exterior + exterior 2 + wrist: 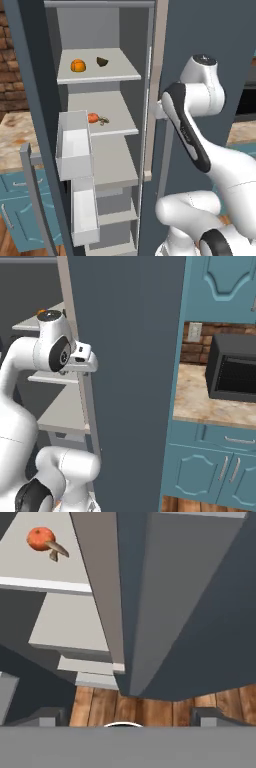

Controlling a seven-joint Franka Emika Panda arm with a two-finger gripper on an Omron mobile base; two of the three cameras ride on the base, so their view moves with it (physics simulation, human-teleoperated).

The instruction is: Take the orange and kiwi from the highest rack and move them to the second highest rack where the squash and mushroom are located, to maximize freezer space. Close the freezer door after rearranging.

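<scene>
Reaching for orange (78,65): claw (129,718) spread, empty, beside the closed fridge door; lift, swing inward, clear kiwi (102,61).

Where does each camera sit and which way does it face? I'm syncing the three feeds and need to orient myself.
Left base view: behind the arm on its left, facing the open freezer's racks, with orange and kiwi on the highest rack; the arm rises at right.
Right base view: behind on the right, facing the closed fridge door, with a microwave beyond; the arm rises at left.
Hand view: on the hand, looking down the freezer's edge to the wooden floor, fingers apart.
Left base and hand views share the squash.
</scene>
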